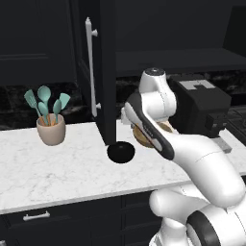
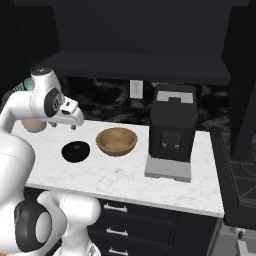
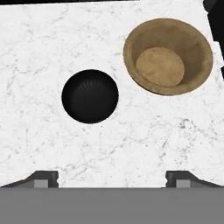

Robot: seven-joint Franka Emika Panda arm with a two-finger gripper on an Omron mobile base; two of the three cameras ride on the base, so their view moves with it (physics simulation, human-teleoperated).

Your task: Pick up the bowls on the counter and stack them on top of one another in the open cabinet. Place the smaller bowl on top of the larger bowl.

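On the white marble counter [image 1: 57, 168] the small glossy black bowl [image 3: 90, 96] and the wider tan wooden bowl [image 3: 168, 56] sit side by side, apart and upright. From the right base view, the black bowl [image 2: 76, 151] lies left of the wooden bowl [image 2: 116, 141]. My gripper [image 3: 112, 178] hangs above the counter, open and empty, looking straight down with the black bowl just ahead of its fingertips. In the left base view my arm covers part of the wooden bowl [image 1: 166, 127]; the black bowl [image 1: 120, 152] shows below the cabinet door [image 1: 104, 72], which stands open with its white bar handle.
A black coffee machine [image 2: 172, 130] stands on the counter right of the bowls. A beige cup of teal utensils [image 1: 51, 129] sits at the far left. The dark cabinet shelf [image 2: 145, 65] runs above the bowls. Dark drawers [image 2: 120, 220] lie below the counter.
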